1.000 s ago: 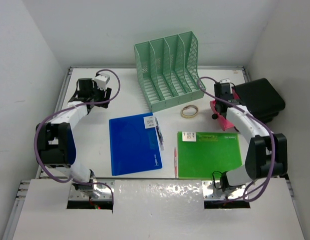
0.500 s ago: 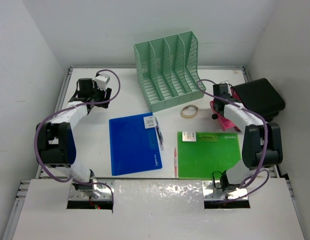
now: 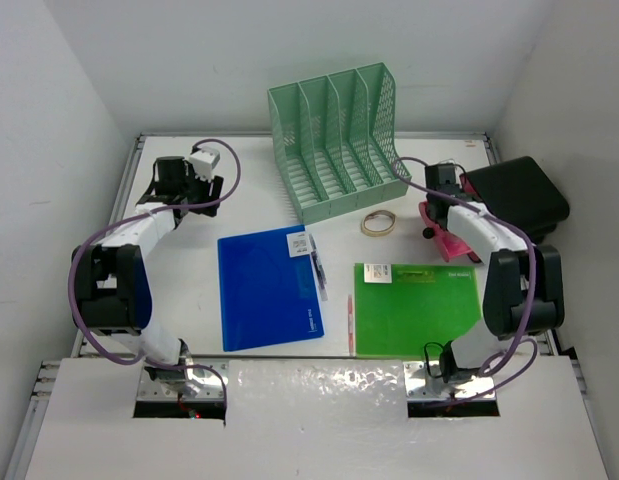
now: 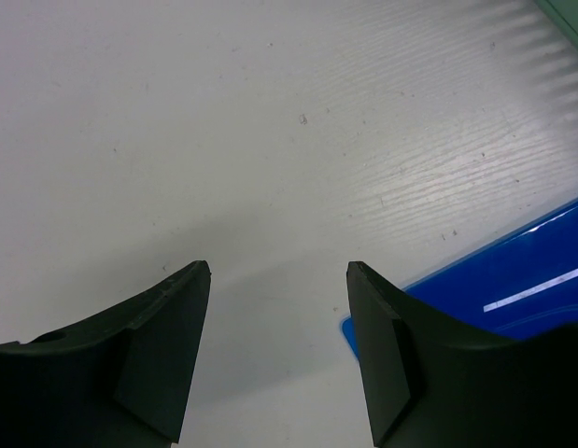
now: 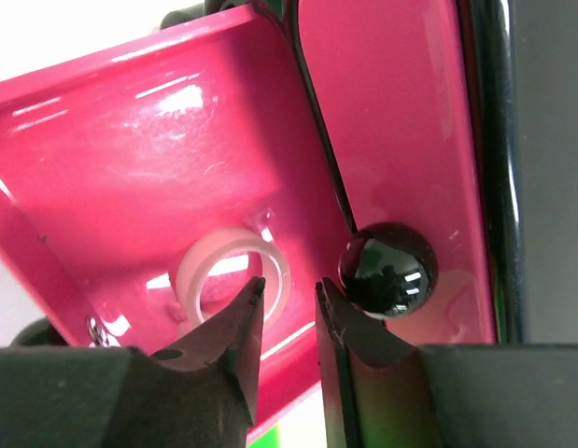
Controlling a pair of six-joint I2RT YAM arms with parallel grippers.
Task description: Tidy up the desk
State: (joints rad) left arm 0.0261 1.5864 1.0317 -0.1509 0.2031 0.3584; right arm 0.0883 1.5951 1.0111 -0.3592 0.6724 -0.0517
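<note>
The desk (image 3: 239,205) is a white tabletop carrying folders, pens and a tape roll. My right gripper (image 3: 441,205) hangs over a glossy pink tray (image 3: 447,243) at the right. In the right wrist view its jaws (image 5: 290,283) stand open by a narrow gap just above a white ring (image 5: 231,271) that lies in the pink tray (image 5: 176,159), beside a black ball knob (image 5: 387,271). Nothing is clamped between the fingers. My left gripper (image 3: 194,185) is at the far left, open (image 4: 278,271) over bare desk (image 4: 270,140).
A mint-green file rack (image 3: 339,135) stands at the back. A tape roll (image 3: 378,222) lies in front of it. A blue folder (image 3: 269,290) with a pen (image 3: 319,268), a red pen (image 3: 350,320) and a green folder (image 3: 419,310) lie mid-desk. A black case (image 3: 519,195) sits far right.
My right gripper's jaws have parted slightly over the pink tray, and the right arm's elbow has swung in. The left arm has not moved.
</note>
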